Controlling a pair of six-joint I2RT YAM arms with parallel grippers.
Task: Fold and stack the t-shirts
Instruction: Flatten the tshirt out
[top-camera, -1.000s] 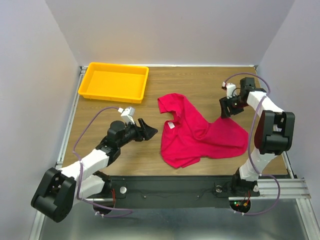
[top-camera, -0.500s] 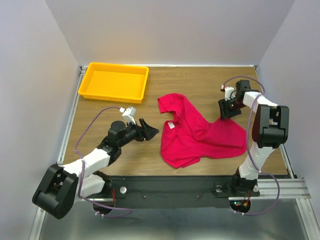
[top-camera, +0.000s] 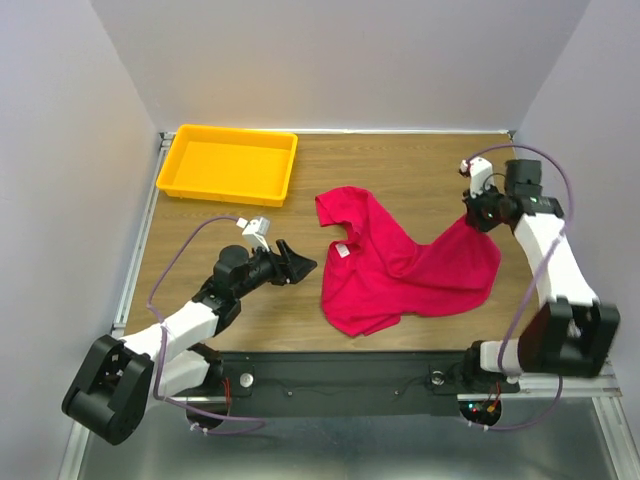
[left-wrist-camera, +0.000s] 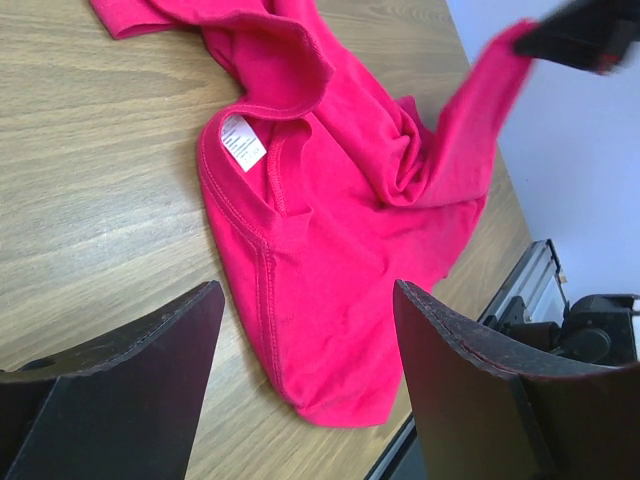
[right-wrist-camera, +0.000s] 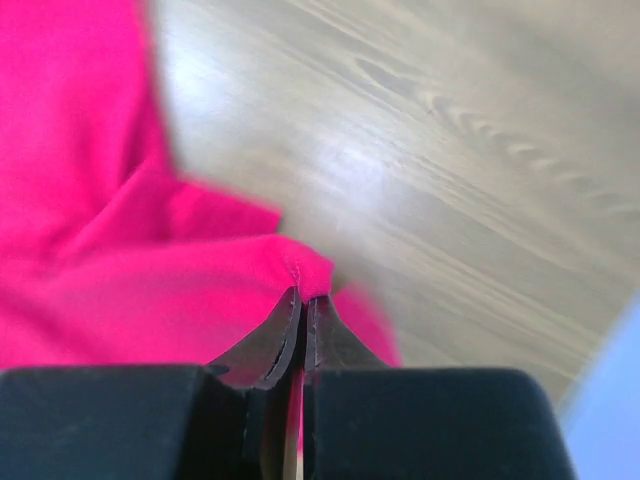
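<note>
Crimson-pink t-shirt (top-camera: 400, 275) lies crumpled at middle of table (top-camera: 420, 165), right corner raised. Right fingers (right-wrist-camera: 283, 335) pinched shut on thin hem edge. Left fingers (left-wrist-camera: 120, 390) wide apart, empty, just beside collar side. Risk: shallow pinch slips under pull; one-sided lift drags and bunches cloth.
</note>
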